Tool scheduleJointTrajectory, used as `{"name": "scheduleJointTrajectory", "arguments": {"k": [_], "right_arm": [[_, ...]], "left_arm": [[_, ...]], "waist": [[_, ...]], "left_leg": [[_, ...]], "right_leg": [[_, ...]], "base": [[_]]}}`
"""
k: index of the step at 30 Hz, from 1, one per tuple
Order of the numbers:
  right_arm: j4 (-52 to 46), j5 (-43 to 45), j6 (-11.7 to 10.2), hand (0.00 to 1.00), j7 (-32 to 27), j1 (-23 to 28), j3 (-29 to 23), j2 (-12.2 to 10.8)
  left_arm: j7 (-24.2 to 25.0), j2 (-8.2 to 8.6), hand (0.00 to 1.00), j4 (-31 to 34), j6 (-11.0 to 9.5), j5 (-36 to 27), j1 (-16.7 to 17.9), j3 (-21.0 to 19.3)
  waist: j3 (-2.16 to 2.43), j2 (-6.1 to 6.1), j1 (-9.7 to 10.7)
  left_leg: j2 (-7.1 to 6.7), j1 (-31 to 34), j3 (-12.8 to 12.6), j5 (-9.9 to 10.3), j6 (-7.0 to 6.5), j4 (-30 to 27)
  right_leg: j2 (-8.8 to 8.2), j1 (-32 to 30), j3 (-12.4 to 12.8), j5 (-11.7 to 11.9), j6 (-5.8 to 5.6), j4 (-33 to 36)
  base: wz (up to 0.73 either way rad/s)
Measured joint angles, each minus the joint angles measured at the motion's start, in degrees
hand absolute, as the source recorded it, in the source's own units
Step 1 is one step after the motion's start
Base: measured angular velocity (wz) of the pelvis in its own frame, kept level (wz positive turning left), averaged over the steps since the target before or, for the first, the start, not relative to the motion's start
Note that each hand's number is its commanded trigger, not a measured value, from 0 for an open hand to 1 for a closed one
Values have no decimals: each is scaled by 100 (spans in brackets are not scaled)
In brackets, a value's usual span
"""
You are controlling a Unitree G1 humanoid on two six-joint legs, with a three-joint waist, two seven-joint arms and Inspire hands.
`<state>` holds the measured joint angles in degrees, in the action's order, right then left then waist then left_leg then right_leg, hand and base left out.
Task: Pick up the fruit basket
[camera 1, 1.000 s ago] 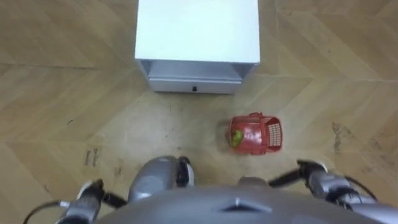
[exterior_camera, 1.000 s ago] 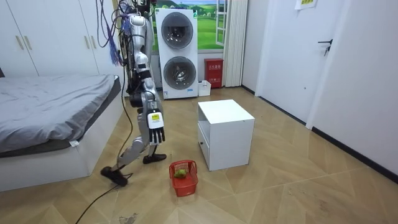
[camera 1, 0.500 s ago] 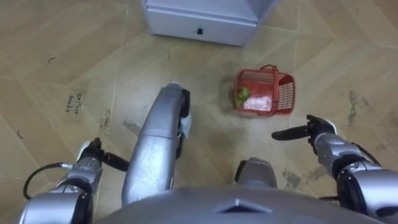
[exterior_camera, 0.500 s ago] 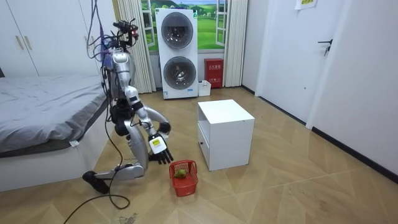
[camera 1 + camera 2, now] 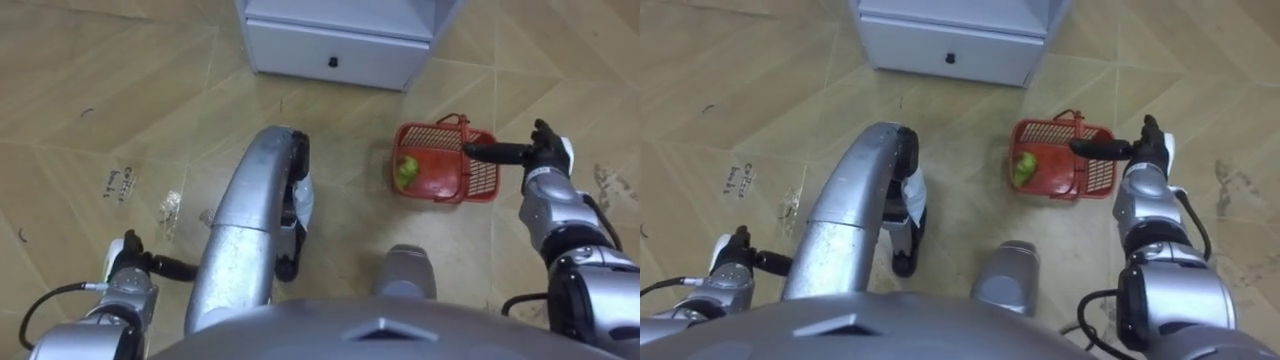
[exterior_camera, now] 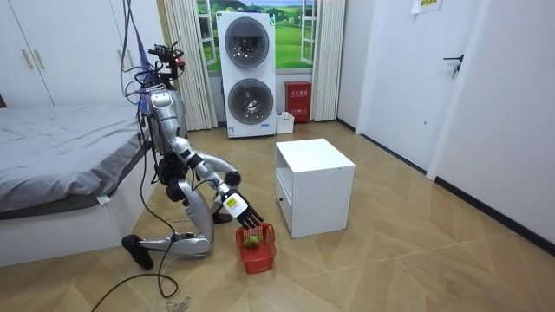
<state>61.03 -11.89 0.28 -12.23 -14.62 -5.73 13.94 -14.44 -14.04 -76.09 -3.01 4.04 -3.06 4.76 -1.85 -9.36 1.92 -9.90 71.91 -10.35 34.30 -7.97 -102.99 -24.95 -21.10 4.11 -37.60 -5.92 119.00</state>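
Now: my right hand (image 5: 545,156) reaches out, fingers (image 5: 490,150) straight, holding nothing, tips over basket (image 5: 480,180) rim. Basket on floor (image 5: 120,100), just beyond and below them, long axis across the way they point. Left hand (image 5: 130,272) well apart; right likely takes it.

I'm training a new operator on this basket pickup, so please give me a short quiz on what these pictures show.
1. True or false: the right hand is curled round the handle of the basket.
2. What colour is the fruit in the basket? A red, B green, C yellow.
3. Which white piece of furniture stands near the basket?
Key: 1 false, its fingers reach straight out over the basket. 2 B. 3 the cabinet.
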Motion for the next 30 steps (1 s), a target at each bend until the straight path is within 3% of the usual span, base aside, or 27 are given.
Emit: {"name": "scheduleJointTrajectory", "arguments": {"k": [8,12,13,17,25,30], "right_arm": [[-300,-91,-1,0,-132,-135,0,144],[-305,-96,-15,0,-142,-270,30,297],[-314,-99,-15,0,-145,-293,100,370],[-323,-143,-15,0,-151,-347,325,469],[-310,-285,-18,0,105,-570,810,743],[-105,-331,-19,0,338,-698,1121,866]], "left_arm": [[23,-31,0,-50,-117,3,190,232],[109,-37,0,-28,-110,1,312,338],[154,2,0,-7,-105,1,349,389],[232,-4,0,50,-107,8,419,499],[504,-39,0,71,-116,-4,409,819],[608,-68,0,75,-106,-6,416,1017]], "waist": [[-20,-47,80],[-33,-77,80],[-63,-21,54],[-60,-15,-14],[-75,-6,-275],[-123,59,-435]], "left_leg": [[24,211,-69,31,205,-186],[39,374,-65,23,402,-318],[96,400,-21,3,461,-326],[160,475,21,-85,626,-227],[249,532,13,-111,675,-183],[276,537,-2,-127,705,-141]], "right_leg": [[16,-47,60,-202,49,389],[22,-85,63,-317,103,723],[85,-140,77,-337,137,775],[168,-303,115,-348,160,870],[211,-469,128,-361,155,921],[208,-535,153,-364,152,949]], "base": [[8],[6],[0],[-2],[-1],[0]]}}
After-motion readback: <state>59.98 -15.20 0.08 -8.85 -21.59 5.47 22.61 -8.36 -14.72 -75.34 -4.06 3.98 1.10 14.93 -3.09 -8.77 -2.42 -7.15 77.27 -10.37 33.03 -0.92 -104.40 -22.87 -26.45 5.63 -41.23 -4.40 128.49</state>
